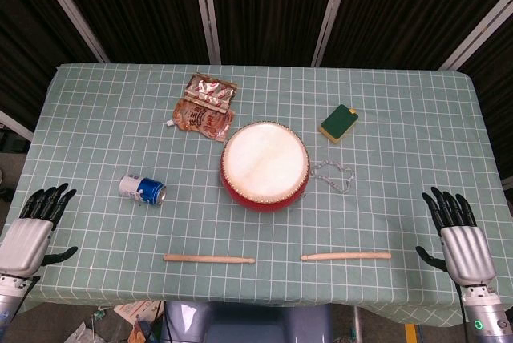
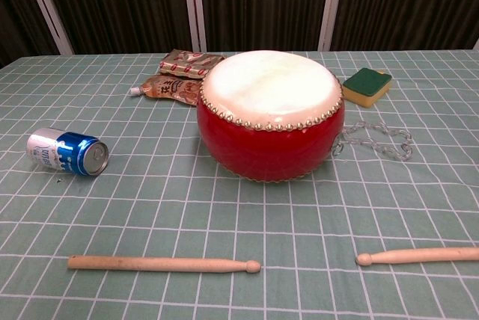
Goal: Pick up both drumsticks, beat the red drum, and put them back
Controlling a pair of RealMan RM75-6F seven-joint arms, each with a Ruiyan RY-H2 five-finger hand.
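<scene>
The red drum [image 1: 264, 165] [image 2: 270, 116] with its pale skin stands mid-table. Two wooden drumsticks lie near the front edge: the left drumstick [image 1: 208, 260] [image 2: 163, 264] and the right drumstick [image 1: 346, 256] [image 2: 418, 256], their tips pointing toward each other. My left hand [image 1: 30, 231] hovers at the table's front left corner, fingers spread, holding nothing, well left of the left stick. My right hand [image 1: 459, 235] sits at the front right corner, fingers apart and empty, right of the right stick. The chest view shows neither hand.
A blue and silver can [image 1: 143, 189] [image 2: 67, 152] lies on its side left of the drum. Snack pouches [image 1: 204, 107] [image 2: 179, 77] lie behind it, a green and yellow sponge [image 1: 339, 123] [image 2: 367, 85] at back right, a clear chain [image 1: 332, 175] [image 2: 378, 140] beside the drum.
</scene>
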